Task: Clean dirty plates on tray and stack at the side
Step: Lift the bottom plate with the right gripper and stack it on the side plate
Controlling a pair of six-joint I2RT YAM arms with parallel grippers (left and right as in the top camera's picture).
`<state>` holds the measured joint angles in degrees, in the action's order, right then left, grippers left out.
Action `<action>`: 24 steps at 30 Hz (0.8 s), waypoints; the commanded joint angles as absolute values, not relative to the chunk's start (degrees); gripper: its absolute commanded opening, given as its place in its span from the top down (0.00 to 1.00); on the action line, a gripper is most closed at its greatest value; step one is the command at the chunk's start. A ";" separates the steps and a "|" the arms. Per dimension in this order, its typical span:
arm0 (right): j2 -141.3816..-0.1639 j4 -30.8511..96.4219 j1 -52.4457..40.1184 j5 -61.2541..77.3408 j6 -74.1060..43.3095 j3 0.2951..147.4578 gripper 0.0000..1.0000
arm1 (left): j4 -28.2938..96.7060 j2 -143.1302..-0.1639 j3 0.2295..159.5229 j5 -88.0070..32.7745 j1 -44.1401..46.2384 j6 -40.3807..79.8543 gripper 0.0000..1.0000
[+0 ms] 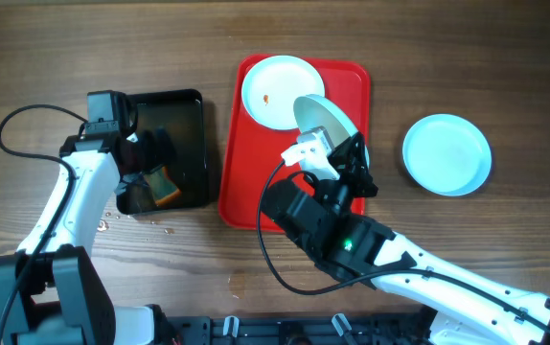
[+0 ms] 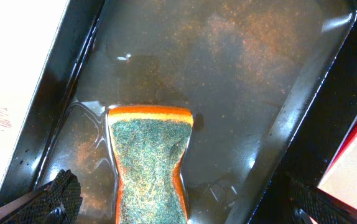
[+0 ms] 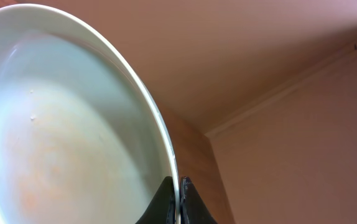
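One plate (image 3: 73,124), likely light, stiff and slippery, is sitting pinched at its rim in my right pincer (image 3: 180,190) while my left pincer (image 2: 181,193) is gaping wide.

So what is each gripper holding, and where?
Right gripper pinches a tilted plate by its rim; left gripper, open over the sponge, holds nothing.

sponge (image 2: 148,162) lower end and plate (image 3: 73,124) left side off-frame
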<state>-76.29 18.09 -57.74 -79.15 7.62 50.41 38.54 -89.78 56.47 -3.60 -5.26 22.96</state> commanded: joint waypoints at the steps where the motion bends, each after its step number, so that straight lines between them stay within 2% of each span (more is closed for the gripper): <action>1: -76.62 17.78 -58.06 -81.28 7.77 51.16 0.96 | 38.52 -89.36 56.18 -4.47 -5.37 22.50 0.00; 7: -76.62 18.37 -59.24 -78.65 8.60 51.13 0.96 | 38.52 -89.36 56.18 -4.49 -5.37 22.50 0.00; 9: -76.53 17.17 -58.48 -83.02 2.28 51.16 0.96 | 38.52 -89.36 56.18 -4.47 -5.37 22.50 0.00; 10: -76.23 16.73 -59.00 -78.50 2.11 51.16 0.96 | 38.52 -89.36 56.18 -4.49 -5.37 22.50 0.00; 12: -76.20 16.78 -59.59 -74.56 7.77 51.09 0.96 | 38.52 -89.36 56.18 -4.49 -5.37 22.50 0.00; 15: -76.14 16.73 -58.33 -77.08 3.07 51.05 0.96 | 38.52 -89.36 56.18 -4.47 -5.37 22.50 0.00; 17: -75.75 17.89 -59.00 -71.50 8.84 51.05 0.96 | 38.52 -89.36 56.18 -4.49 -5.37 22.50 0.00; 24: -74.46 20.67 -56.49 -71.88 0.08 51.05 0.96 | 38.52 -89.36 56.18 -4.47 -5.37 22.50 0.00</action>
